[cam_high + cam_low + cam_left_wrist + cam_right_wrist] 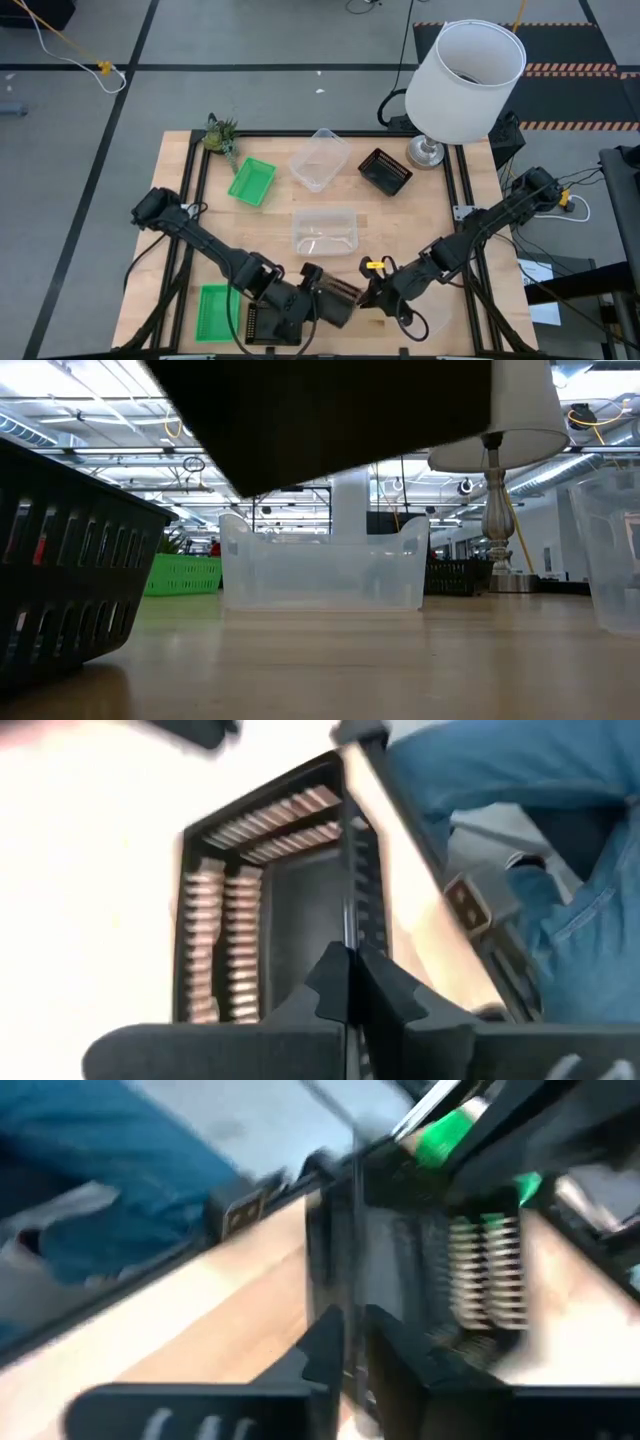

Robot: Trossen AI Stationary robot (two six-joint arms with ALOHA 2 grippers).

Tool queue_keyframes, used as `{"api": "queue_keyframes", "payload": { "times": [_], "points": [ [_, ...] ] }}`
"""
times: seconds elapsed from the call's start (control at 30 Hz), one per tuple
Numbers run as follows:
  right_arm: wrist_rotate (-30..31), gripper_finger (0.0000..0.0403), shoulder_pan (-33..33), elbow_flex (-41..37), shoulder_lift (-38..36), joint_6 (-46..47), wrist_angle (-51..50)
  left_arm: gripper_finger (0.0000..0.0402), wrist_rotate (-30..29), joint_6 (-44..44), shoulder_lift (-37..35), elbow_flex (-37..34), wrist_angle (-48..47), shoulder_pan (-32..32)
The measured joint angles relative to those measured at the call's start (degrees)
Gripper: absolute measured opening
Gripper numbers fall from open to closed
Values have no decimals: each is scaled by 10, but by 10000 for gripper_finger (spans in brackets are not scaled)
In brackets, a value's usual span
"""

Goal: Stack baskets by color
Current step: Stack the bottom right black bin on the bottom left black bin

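Note:
A black mesh basket (340,293) hangs above the table's near edge between my two grippers; in the low view it is the dark shape (330,420) at the top. My left gripper (352,982) is shut on one of its walls. My right gripper (358,1345) is slightly open, its fingers on either side of a thin black wall (350,1270) of the same basket. A second black basket (265,322) and a green one (215,310) rest on the table below my left arm. Another green (250,182), two clear (320,160) (325,230) and a black basket (385,172) sit farther back. My left gripper pinches a side wall of the black basket at its rim (350,935), one finger inside the basket and one outside. The fingers slant down and lie along the wall. The basket is lifted clear of the table. My right gripper's fingers straddle a wall; whether they touch it I cannot tell.
A large white lamp (465,80) stands at the far right corner and a small green plant (222,135) at the far left. Another clear basket (610,550) sits near my right arm. A person in blue trousers (560,870) stands just beyond the near edge.

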Motion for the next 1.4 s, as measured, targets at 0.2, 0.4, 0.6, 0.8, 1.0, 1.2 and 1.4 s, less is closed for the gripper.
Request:
{"api": "queue_keyframes", "payload": {
  "times": [0.2,0.4,0.6,0.8,1.0,1.2,1.4],
  "points": [
    [71,140,22,0,-3,-2,34,11,-29,-54,-1,0,-15,-29],
    [116,191,52,0,-50,6,41,9,-75,-154,-1,0,-29,-81],
    [180,191,81,0,-118,42,0,6,-125,-273,-1,5,-64,-157],
    [196,181,88,0,-157,78,-26,8,-191,-378,-2,50,-131,-217],
    [196,181,88,0,-159,77,-34,6,-210,-436,6,58,-155,-236],
    [196,181,88,0,-159,78,-47,6,-203,-438,29,58,-167,-225],
    [196,180,88,0,-159,84,-47,10,-197,-460,35,58,-200,-221]
  ]
}}
